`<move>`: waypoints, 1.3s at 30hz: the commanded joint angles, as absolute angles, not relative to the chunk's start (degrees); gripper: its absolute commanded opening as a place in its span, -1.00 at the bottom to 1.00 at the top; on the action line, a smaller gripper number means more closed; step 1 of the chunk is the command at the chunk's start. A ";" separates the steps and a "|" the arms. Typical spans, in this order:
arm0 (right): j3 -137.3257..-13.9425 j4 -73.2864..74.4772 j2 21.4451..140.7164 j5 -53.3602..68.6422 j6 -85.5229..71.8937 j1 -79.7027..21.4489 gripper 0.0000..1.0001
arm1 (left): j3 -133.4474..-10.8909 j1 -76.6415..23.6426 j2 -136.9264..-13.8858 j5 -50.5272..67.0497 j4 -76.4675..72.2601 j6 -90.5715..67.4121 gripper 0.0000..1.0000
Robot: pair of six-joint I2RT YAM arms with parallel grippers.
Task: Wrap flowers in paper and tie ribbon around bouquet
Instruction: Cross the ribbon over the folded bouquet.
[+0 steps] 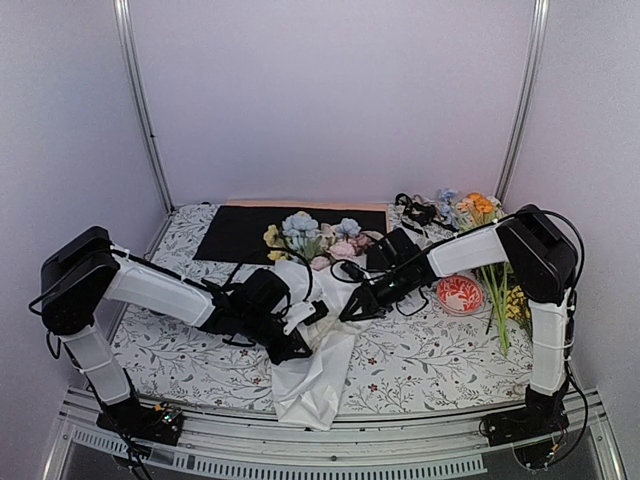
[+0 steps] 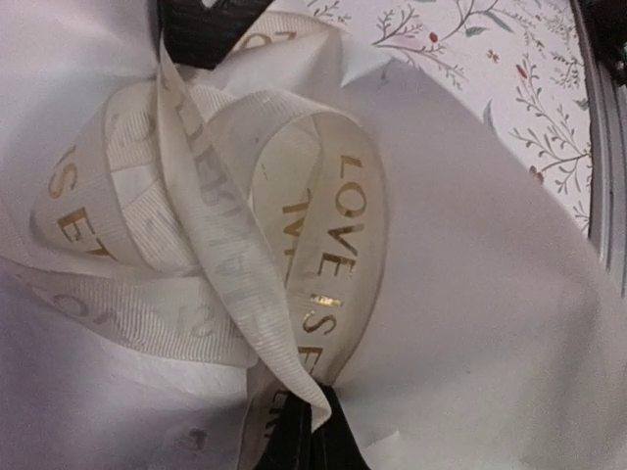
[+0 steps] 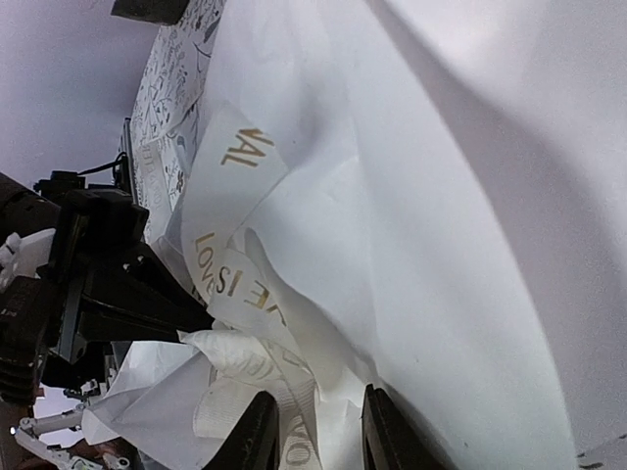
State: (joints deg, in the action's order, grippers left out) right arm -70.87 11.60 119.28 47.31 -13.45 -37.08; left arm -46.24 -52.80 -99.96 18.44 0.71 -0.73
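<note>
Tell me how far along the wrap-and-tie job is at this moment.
Wrapping looks done: the flowers sit inside the white paper, with the blooms showing at the far end. In hand: the ribbon lies in loose loops on the paper, one strand pinched in the shut left gripper, another passing between the right gripper fingers, grip unclear. Left: no knot or bow is visible, so tightening and tying remain.
</note>
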 commanded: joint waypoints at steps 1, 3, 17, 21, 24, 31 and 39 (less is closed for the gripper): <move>-71.64 10.84 114.88 51.08 -11.79 -35.46 -0.37 | -44.79 -53.45 -101.28 17.29 0.14 -1.23 -1.00; -71.77 10.67 113.97 52.03 -11.70 -35.24 -0.35 | -44.61 -53.44 -101.29 17.23 -0.02 -1.27 -1.00; -78.06 1.20 118.56 45.77 -25.62 -39.14 -0.43 | -43.67 -53.49 -100.46 17.05 -0.58 -1.91 -1.00; -82.26 3.64 122.88 40.45 -28.23 -41.27 -0.24 | -43.86 -53.44 -100.46 17.42 -0.70 -1.94 -1.00; -83.94 5.24 125.00 37.71 -29.88 -41.72 -0.08 | -43.94 -53.44 -100.24 17.31 -0.79 -1.93 -1.00; -86.73 9.08 127.96 33.19 -30.97 -44.28 0.06 | -44.29 -53.47 -100.61 17.71 -0.88 -1.92 -1.00; -88.55 11.18 129.94 31.29 -31.11 -45.09 -0.43 | -44.47 -53.44 -100.75 17.93 -0.70 -1.94 -1.00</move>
